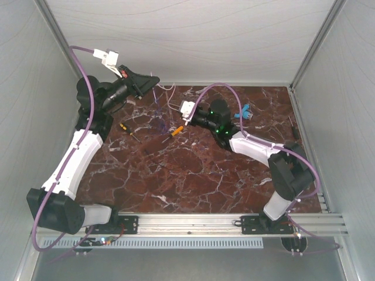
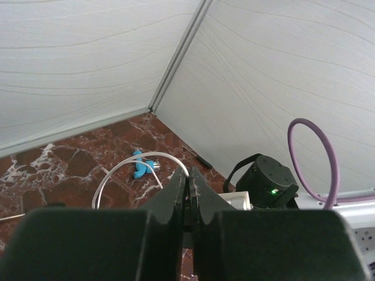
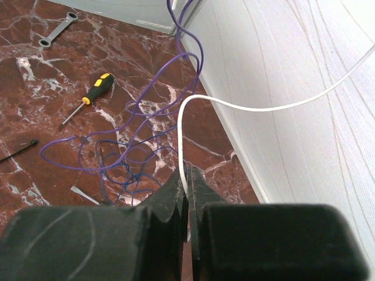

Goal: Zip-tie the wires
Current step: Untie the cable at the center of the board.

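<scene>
The wires [image 3: 126,149] are thin purple-blue loops on the marble, in the top view [image 1: 159,111] between the two arms. Some strands rise toward my left gripper [image 1: 153,79], which is raised near the back wall. Its jaws [image 2: 188,175] are pressed together. My right gripper [image 3: 186,178] is shut on a white zip-tie strip [image 3: 234,106] that runs up from its jaws and curves off to the right. The top view shows the right gripper [image 1: 188,122] low beside the wires. The same white strip [image 2: 126,167] loops in the left wrist view.
A yellow-and-black screwdriver [image 3: 96,88] and an orange-handled one [image 1: 176,130] lie near the wires. A wrench [image 3: 55,30] and a black zip tie [image 3: 17,149] lie farther off. A blue part [image 1: 244,111] sits behind the right arm. White walls enclose the table.
</scene>
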Available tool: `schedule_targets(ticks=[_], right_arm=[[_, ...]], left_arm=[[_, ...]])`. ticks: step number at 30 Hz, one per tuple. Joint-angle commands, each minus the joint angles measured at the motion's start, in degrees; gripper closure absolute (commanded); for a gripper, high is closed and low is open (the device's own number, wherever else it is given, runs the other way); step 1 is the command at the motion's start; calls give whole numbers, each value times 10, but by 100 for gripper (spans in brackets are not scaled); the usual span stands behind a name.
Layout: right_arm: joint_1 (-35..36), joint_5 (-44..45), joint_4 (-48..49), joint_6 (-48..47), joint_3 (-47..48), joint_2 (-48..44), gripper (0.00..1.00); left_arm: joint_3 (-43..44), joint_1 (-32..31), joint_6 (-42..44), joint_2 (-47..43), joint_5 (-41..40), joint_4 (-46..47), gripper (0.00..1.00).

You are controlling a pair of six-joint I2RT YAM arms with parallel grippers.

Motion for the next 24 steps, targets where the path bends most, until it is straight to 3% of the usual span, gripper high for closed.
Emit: schedule_targets(ticks=[1,8,15,20,24], right_arm=[[6,36,45,9,-13,-16,100],[7,107,30,144,-53,-92,100],[11,130,-48,262,-76,-209,100],[28,124,-140,352,-63,-233,100],[73,118,-170,372,-77,-256,100]], left_arm=[[-9,3,16,-21,-46,9,100],[-97,7,44,-28,-230,-47,100],[-164,30,13,23,-246,-4,99],[-193,31,4,67,-249,41,90],[-199,31,3,107,-257,57,72]])
